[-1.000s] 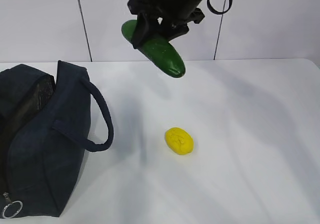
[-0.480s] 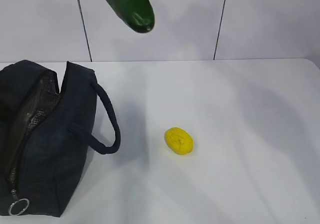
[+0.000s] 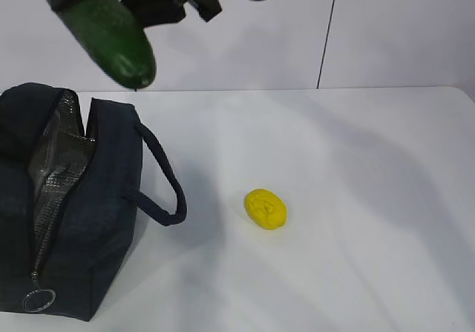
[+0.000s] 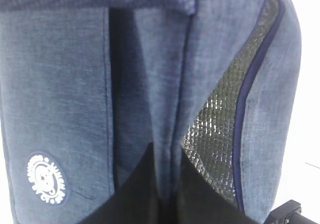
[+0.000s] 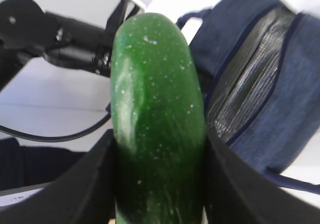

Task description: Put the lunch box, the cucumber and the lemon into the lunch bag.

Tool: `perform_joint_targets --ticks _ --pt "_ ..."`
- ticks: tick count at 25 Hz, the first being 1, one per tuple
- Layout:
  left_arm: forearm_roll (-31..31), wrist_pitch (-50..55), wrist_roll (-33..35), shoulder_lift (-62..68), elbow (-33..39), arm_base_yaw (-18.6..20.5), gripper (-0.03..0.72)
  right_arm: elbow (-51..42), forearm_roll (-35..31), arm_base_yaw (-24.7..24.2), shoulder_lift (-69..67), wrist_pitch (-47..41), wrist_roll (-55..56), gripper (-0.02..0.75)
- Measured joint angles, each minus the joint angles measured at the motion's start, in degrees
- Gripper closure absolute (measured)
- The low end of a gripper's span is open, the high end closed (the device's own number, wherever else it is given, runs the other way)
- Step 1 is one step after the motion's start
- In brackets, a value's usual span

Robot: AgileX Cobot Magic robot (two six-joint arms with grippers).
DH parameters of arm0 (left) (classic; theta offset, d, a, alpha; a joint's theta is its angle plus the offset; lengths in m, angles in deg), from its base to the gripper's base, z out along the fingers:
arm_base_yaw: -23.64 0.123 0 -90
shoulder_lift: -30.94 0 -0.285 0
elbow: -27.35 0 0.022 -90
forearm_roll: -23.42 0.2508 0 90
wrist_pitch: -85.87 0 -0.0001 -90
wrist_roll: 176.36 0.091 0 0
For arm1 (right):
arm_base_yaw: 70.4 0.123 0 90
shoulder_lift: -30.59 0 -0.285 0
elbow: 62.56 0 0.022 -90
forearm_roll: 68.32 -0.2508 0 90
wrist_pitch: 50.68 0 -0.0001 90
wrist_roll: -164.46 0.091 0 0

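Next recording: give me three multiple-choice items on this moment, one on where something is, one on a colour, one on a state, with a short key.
1. Where is the cucumber?
A. Lying on the table beside the lemon
B. Held in the air above the lunch bag's open top
C. Inside the lunch bag

2. What colour is the fruit lying on the table?
A. Yellow
B. Red
C. Orange

3. What state is the lunch bag's top in?
A. Zipped shut
B. Open, lining showing
C. Covered by a lid

Key:
1 B: the right gripper holds the cucumber clamped between its fingers, high over the lunch bag in the exterior view.
2 A: the lemon is bright yellow, lying alone right of the bag.
3 B: the silvery lining shows through the parted zipper, and the left gripper is shut on the fabric beside the opening.
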Motion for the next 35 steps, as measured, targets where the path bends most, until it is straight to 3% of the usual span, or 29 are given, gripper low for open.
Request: perform_joint_targets --ticks 5,16,28,35 --pt "-0.2 -0.3 0.0 0.0 0.0 0.0 0.692 0.0 -0.3 1.3 -5.7 0.0 1.3 0.392" --pt "-0.2 -0.7 -0.1 0.0 0.0 0.0 0.692 0.0 -8.4 2.9 -14.9 1.4 2.2 0.392" --pt "-0.2 -0.8 -0.1 0.0 0.0 0.0 0.692 0.0 0.1 3.3 -15.8 13.4 9.2 0.393" --pt "-0.2 -1.0 -0.1 0.0 0.0 0.0 0.692 0.0 3.4 3.5 -15.8 15.0 9.6 0.393"
